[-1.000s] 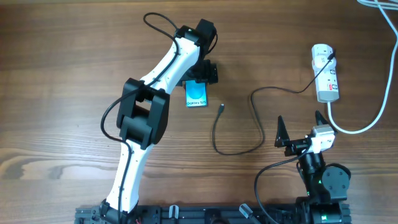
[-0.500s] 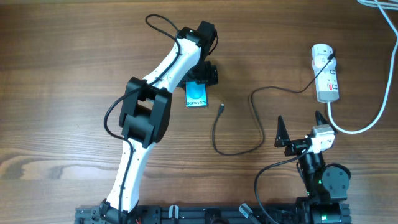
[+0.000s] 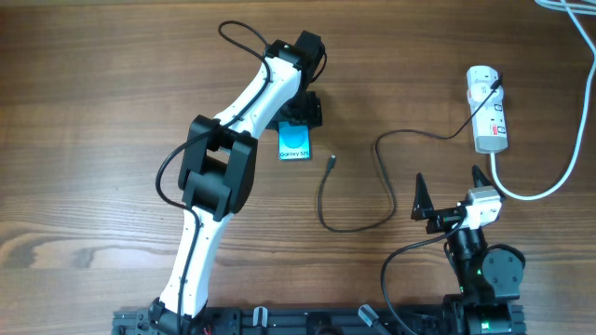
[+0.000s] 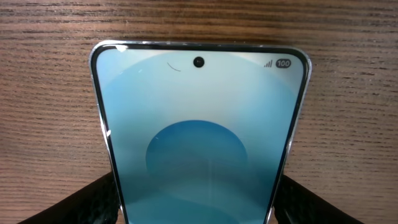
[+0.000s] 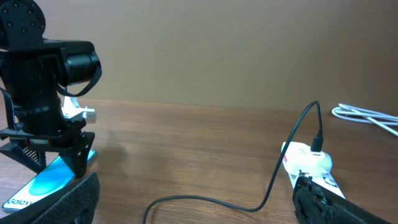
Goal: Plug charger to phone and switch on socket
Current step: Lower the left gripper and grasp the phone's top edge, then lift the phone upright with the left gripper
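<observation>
The phone (image 3: 294, 142) lies flat on the wooden table, cyan screen up, and fills the left wrist view (image 4: 199, 137). My left gripper (image 3: 300, 119) is over its far end, one black finger against each long edge (image 4: 196, 208), closing on it. The charger cable loops across the table with its connector tip (image 3: 332, 162) lying free, right of the phone. Its black plug (image 3: 494, 86) sits in the white socket (image 3: 488, 121). My right gripper (image 3: 450, 191) is open and empty, raised at the front right, facing the cable (image 5: 205, 199) and the socket (image 5: 308, 163).
The socket's thick white lead (image 3: 559, 186) curves along the right edge of the table. More white cable (image 5: 367, 115) lies at the far right. The left arm (image 3: 223, 149) stretches over the table's left half.
The left gripper's fingers have drawn in slightly around the phone's end. The phone, the cable and the right arm have not moved.
</observation>
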Available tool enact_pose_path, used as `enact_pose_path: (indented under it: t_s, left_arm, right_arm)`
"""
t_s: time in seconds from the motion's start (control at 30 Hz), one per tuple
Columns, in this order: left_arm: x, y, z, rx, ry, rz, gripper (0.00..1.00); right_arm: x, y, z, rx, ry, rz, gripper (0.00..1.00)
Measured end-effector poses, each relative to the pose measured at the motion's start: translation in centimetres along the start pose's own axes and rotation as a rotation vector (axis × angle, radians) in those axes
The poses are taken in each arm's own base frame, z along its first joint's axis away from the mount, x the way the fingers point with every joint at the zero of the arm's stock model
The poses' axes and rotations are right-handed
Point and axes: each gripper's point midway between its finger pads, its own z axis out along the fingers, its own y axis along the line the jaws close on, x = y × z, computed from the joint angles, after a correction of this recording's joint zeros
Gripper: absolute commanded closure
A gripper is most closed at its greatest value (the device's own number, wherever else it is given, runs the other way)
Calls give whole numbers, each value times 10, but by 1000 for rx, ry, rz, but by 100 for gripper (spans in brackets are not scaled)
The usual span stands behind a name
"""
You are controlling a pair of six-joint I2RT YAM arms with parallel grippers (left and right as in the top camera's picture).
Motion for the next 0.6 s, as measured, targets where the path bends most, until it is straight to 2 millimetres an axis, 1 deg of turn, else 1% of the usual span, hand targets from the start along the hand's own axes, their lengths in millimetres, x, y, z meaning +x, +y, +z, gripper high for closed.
enact_pose_path:
  t_s: [0.17,0.33,0.5,0.6]
  left_arm:
    - [0,0,0,-1,2,0,23]
    - [2,1,-1,-4,7,0,24]
    - [6,4,-3,-10,26,-3,27]
    - [9,7,-6,-15,35,-6,27]
  right_arm:
    - [0,0,0,0,0,0,0]
    - [0,0,0,0,0,0,0]
    - [0,0,0,0,0,0,0]
    - [0,0,0,0,0,0,0]
